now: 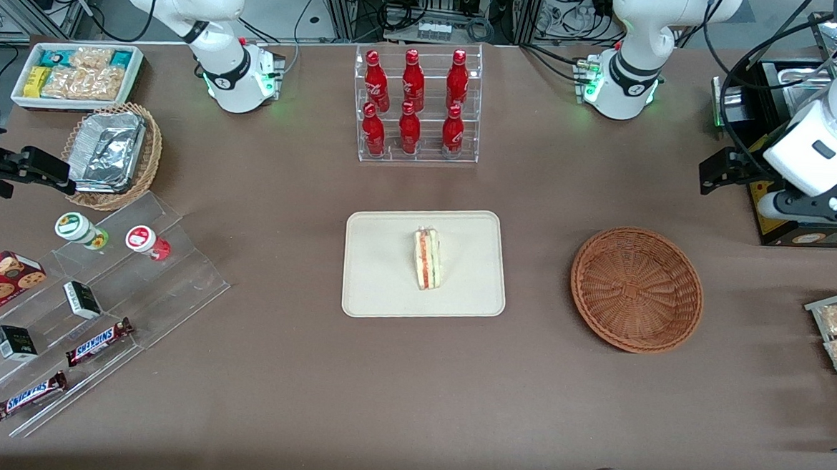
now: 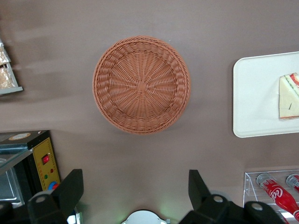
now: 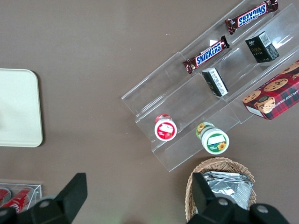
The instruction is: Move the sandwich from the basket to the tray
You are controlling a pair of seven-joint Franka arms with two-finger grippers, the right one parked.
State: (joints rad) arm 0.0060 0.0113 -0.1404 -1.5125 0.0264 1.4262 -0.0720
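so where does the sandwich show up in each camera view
front view: the sandwich lies on the tray, beside the empty basket.
left wrist view: only part of the sandwich shows, cut off by the picture's edge, on the tray; the open tool hangs above bare table.
right wrist view: sandwich not in it.
shared landmark: the cream tray, visible in all three.

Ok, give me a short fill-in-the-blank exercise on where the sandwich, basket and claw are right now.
1. The sandwich lies on the ____.
2. The reddish-brown basket holds ____.
3. The left arm's claw, raised toward the working arm's end of the table, has its fingers ____.
4. The rack of red bottles stands ____ from the front camera than the tray.

Missing words: tray; nothing; open; farther
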